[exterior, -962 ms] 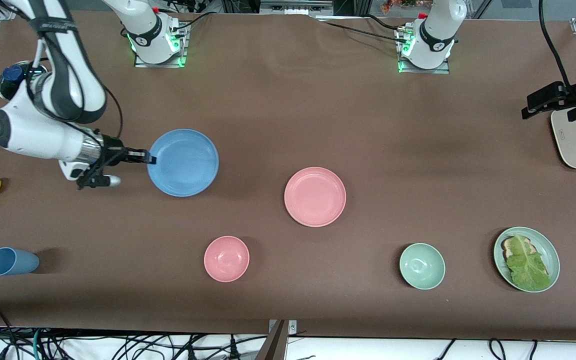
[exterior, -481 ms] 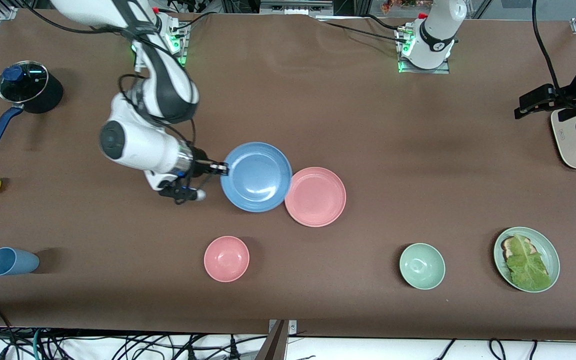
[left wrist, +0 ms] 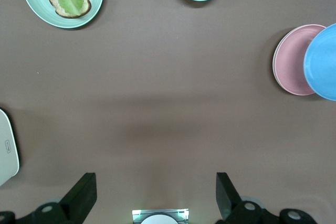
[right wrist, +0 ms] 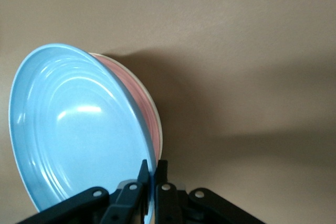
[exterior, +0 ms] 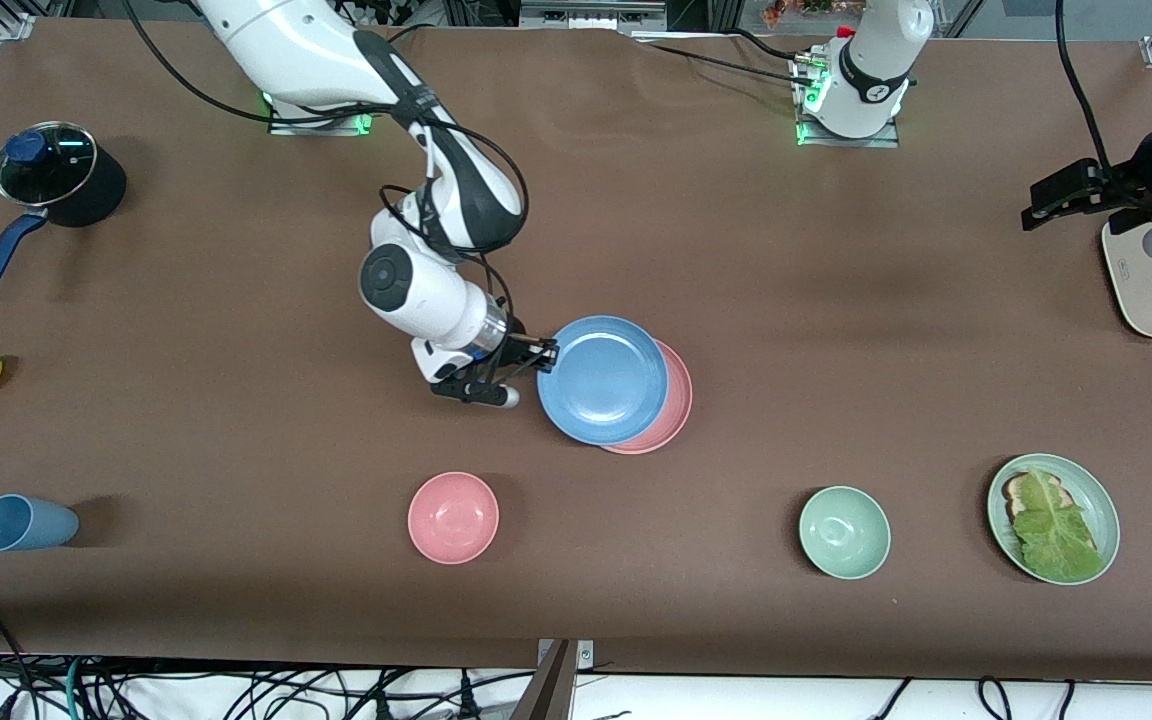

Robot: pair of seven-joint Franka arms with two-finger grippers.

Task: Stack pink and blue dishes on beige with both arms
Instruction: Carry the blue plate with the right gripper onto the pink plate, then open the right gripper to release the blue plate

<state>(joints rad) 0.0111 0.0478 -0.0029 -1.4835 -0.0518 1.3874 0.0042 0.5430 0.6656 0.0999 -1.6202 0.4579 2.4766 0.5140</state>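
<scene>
**Right gripper carries blue plate over pink**

The right gripper (exterior: 542, 354), at frame centre, is clamped on the rim of the blue plate (exterior: 602, 379), held over the pink plate (exterior: 674, 405) on the brown table (exterior: 836, 300). The left gripper (exterior: 1054, 195), fingers apart, waits at the right edge above the toaster (exterior: 1151, 290).

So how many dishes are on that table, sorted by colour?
Blue: 2, the blue plate held by the right gripper and the blue cup.
Pink: 2, the pink plate and pink bowl.
Green: 2, the green bowl and the green plate with food.
Total: 6.
</scene>
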